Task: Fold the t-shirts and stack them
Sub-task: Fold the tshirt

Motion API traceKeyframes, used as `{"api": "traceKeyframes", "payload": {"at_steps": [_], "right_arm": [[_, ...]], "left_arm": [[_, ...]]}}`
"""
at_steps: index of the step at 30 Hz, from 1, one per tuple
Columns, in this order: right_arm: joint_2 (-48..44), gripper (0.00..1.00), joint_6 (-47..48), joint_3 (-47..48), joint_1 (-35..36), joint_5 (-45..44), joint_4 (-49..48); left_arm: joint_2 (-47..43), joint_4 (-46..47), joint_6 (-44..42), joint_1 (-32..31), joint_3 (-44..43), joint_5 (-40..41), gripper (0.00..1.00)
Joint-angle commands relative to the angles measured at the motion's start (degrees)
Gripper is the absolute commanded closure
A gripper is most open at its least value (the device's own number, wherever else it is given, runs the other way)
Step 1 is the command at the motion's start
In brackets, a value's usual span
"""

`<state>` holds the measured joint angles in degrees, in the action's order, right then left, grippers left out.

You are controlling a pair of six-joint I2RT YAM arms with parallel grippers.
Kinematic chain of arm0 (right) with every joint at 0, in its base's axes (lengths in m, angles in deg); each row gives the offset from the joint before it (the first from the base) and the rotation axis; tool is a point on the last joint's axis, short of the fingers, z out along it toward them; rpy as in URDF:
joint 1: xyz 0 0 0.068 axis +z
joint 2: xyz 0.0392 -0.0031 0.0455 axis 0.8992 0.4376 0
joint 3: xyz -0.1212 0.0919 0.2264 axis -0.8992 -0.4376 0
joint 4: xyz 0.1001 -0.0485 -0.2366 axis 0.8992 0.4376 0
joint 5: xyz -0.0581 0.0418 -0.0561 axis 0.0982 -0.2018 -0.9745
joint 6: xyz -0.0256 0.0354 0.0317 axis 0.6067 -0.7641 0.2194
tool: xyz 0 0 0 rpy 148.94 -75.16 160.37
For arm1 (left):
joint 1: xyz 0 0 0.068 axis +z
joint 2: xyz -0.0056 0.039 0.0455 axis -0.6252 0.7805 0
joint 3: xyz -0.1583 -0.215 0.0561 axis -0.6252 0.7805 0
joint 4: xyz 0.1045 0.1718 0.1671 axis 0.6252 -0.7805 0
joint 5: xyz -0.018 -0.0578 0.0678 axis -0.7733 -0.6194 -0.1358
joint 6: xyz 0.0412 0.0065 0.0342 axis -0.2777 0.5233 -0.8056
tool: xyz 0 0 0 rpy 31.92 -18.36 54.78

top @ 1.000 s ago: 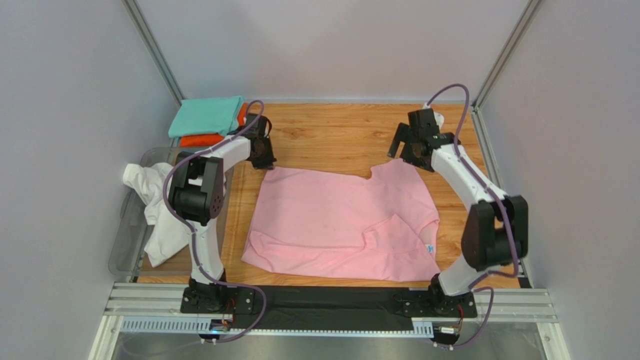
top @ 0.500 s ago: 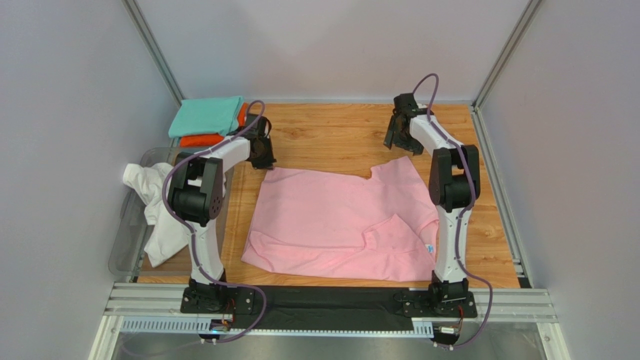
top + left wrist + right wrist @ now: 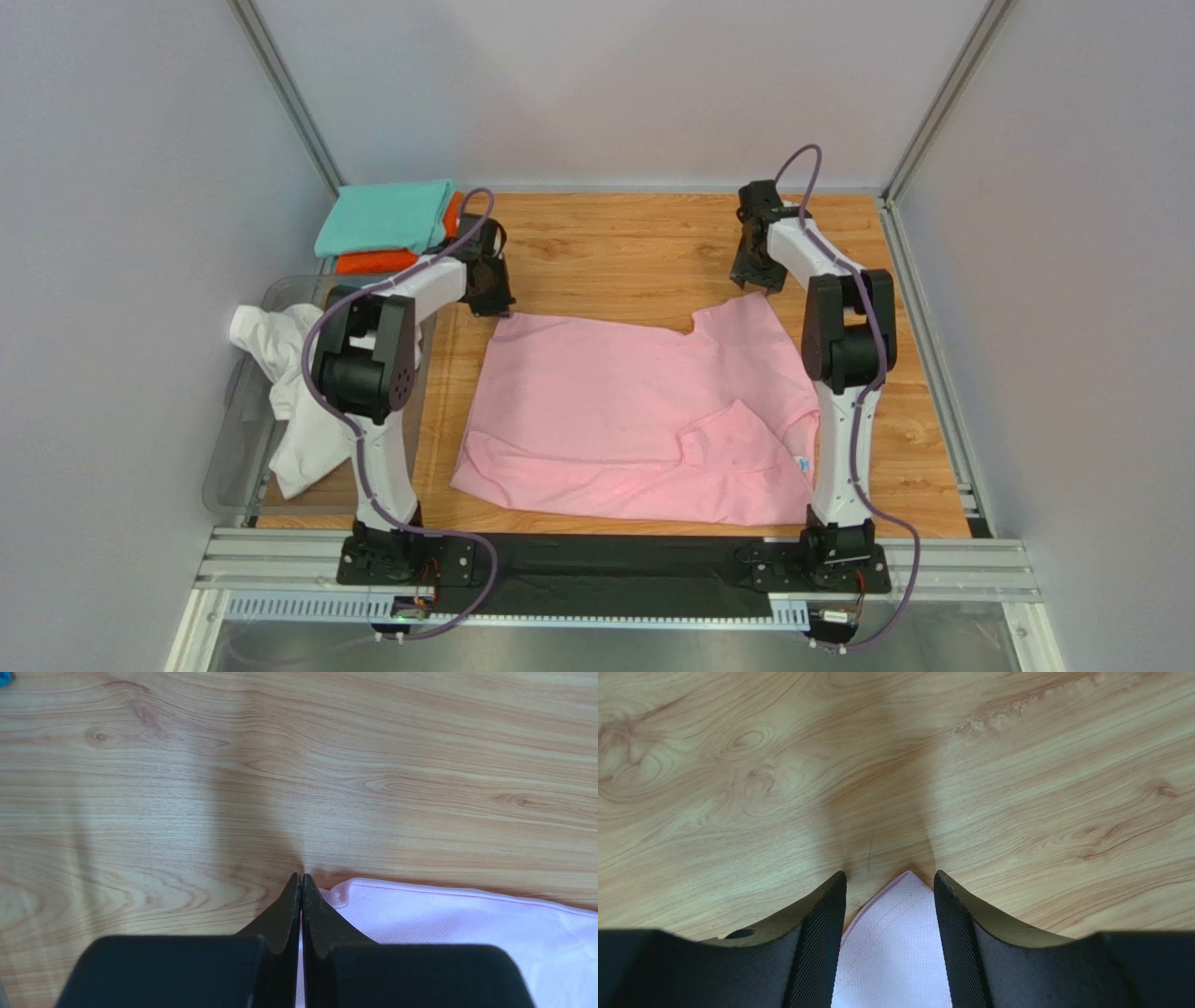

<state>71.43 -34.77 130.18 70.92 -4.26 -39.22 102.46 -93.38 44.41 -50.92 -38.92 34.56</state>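
Preparing the fold: the left claw (image 3: 301, 876) is pinched shut on a corner of the light pink cotton t-shirt (image 3: 631, 413) — the right claw (image 3: 889, 875) stands open, another corner between its fingers. Next it must close.

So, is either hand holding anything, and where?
Left hand seems shut on the pink t-shirt's far left corner; right hand is open astride its far right corner.

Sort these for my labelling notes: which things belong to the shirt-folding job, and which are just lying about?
Job: pink t-shirt, white t-shirt, folded teal t-shirt, folded orange t-shirt.
Lying about: clear plastic bin.
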Motion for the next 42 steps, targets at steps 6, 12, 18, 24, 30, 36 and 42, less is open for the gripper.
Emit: {"api": "traceKeyframes", "payload": {"at_steps": [6, 12, 18, 24, 30, 36, 42], "right_arm": [[-2.4, 0.66, -1.3, -5.1, -0.3, -1.3, 1.7], [-3.7, 0.98, -1.6, -5.9, -0.2, -1.7, 1.5], [-8.0, 1.0, -0.4, -7.1, 0.1, 0.2, 1.0], [-15.2, 1.0, 0.9, -13.8, 0.2, 1.1, -1.5], [-23.5, 1.0, 1.0, -21.7, 1.3, 2.8, -3.6], [-33.1, 1.0, 0.3, -30.3, 2.1, 1.4, -4.4], [-44.9, 1.0, -1.3, -41.5, 2.2, -1.0, -4.2]], "left_arm": [[-3.7, 1.3, -0.6, 0.3, 0.6, -0.4, 1.0], [-5.2, 1.7, -0.4, 0.3, 1.5, -0.6, 1.0], [-6.8, 2.6, -0.1, 0.3, 3.0, -1.4, 1.0], [-8.8, 3.1, 0.3, 0.2, 4.5, -2.7, 1.0], [-12.8, 4.7, 1.0, 0.3, 9.2, -3.5, 1.0], [-19.4, 6.1, 1.9, 0.3, 15.7, -3.9, 1.0], [-28.3, 8.4, 3.4, 0.3, 25.0, -4.0, 1.0]]}}
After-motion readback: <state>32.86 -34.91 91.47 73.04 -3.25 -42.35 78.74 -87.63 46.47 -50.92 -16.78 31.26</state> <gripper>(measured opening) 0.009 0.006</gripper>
